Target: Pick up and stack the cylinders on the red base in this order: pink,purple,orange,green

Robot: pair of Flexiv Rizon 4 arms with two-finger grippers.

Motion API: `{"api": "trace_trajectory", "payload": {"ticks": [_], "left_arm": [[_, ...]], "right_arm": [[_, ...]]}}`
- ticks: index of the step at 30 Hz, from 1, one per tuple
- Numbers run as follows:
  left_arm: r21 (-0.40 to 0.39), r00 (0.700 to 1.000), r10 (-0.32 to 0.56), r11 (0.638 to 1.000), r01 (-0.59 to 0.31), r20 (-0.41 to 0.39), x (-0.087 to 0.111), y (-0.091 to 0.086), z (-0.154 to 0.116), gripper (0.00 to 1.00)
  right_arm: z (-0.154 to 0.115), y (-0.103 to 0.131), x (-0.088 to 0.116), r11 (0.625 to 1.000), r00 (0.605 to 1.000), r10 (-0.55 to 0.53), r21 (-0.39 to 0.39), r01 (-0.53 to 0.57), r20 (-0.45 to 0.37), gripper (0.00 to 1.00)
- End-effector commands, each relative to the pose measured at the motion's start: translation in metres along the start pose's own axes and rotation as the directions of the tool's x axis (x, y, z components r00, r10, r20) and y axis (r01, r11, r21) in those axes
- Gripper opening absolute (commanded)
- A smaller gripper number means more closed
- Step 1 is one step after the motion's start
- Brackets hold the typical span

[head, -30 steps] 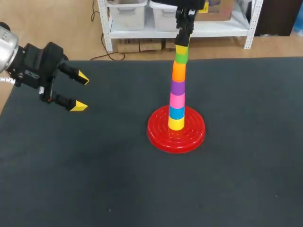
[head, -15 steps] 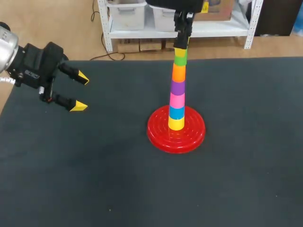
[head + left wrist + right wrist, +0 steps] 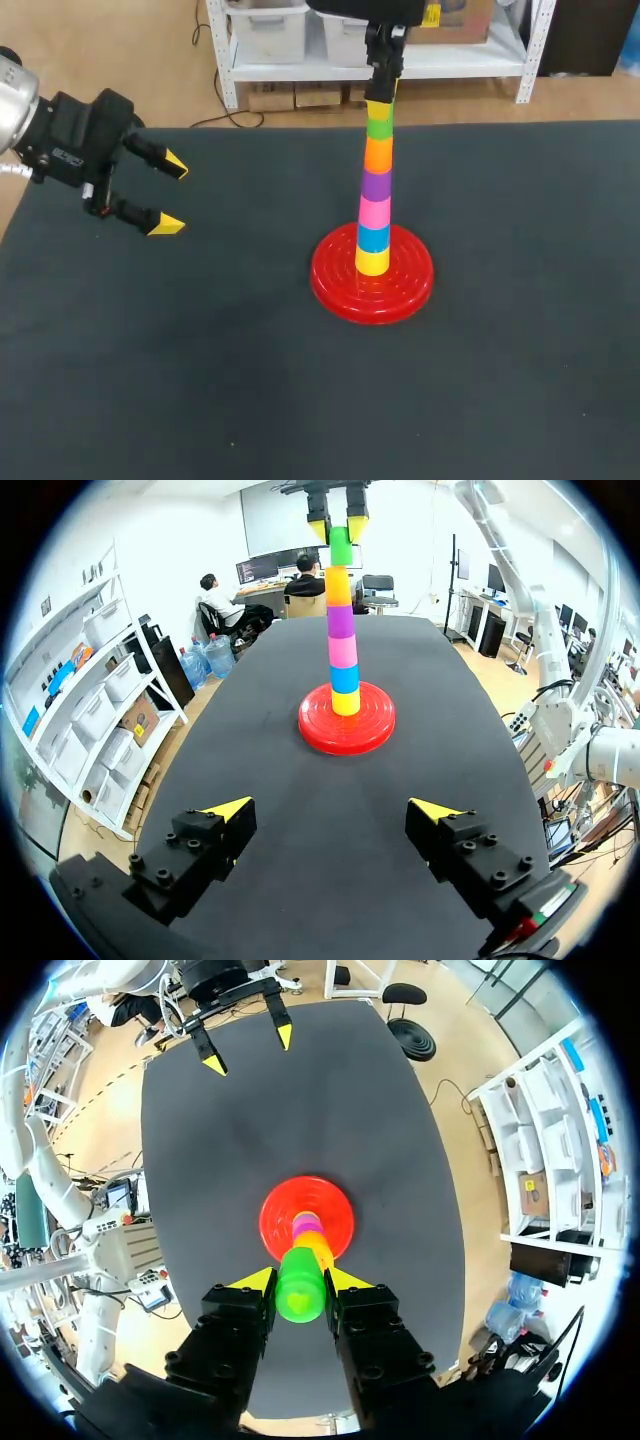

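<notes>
Green cylinder point(image 3: 380, 120) tops the column on the red base point(image 3: 330, 285), above orange point(image 3: 377, 152), purple point(image 3: 375, 185) and pink point(image 3: 374, 212), long axis upright. The right gripper point(image 3: 381, 95) hangs directly over it, narrow, yellow tips pinching its upper end from two sides. I'd judge the way out is straight up along that axis, since a sideways pull could tip the tower. The left gripper point(image 3: 170, 195) is well apart over the table point(image 3: 500, 380), spread wide, empty. The right wrist view looks down the column onto the base. The left wrist view shows from the side how little the tips cover.
</notes>
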State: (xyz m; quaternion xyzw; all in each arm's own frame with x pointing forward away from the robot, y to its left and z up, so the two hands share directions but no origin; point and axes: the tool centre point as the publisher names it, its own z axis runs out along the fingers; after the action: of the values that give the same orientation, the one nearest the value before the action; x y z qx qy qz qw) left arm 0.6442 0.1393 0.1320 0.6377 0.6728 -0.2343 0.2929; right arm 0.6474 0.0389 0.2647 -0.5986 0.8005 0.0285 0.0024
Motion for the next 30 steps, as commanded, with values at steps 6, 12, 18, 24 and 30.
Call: {"api": "trace_trajectory", "payload": {"ticks": [6,12,18,24,30], "left_arm": [[-0.002,1.0,0.002,1.0,-0.002,0.004,0.001,0.0,0.0,1.0],[-0.002,1.0,0.002,1.0,-0.002,0.004,0.001,0.0,0.0,1.0],[-0.002,1.0,0.002,1.0,-0.002,0.004,0.001,0.0,0.0,1.0],[-0.002,1.0,0.002,1.0,-0.002,0.004,0.001,0.0,0.0,1.0],[-0.002,1.0,0.002,1.0,-0.002,0.004,0.001,0.0,0.0,1.0]], "right_arm": [[0.002,-0.007,-0.002,1.0,1.0,-0.001,-0.019,0.001,-0.003,0.0],[0.007,-0.009,0.0,0.999,1.0,0.005,-0.036,-0.005,0.0,0.0],[0.011,-0.011,0.0,0.999,1.0,0.005,-0.053,-0.005,-0.002,0.0],[0.016,-0.013,0.0,0.998,1.0,0.003,-0.068,-0.004,-0.006,0.0],[0.018,-0.013,0.002,0.997,1.0,0.007,-0.073,-0.007,-0.004,0.0]]}}
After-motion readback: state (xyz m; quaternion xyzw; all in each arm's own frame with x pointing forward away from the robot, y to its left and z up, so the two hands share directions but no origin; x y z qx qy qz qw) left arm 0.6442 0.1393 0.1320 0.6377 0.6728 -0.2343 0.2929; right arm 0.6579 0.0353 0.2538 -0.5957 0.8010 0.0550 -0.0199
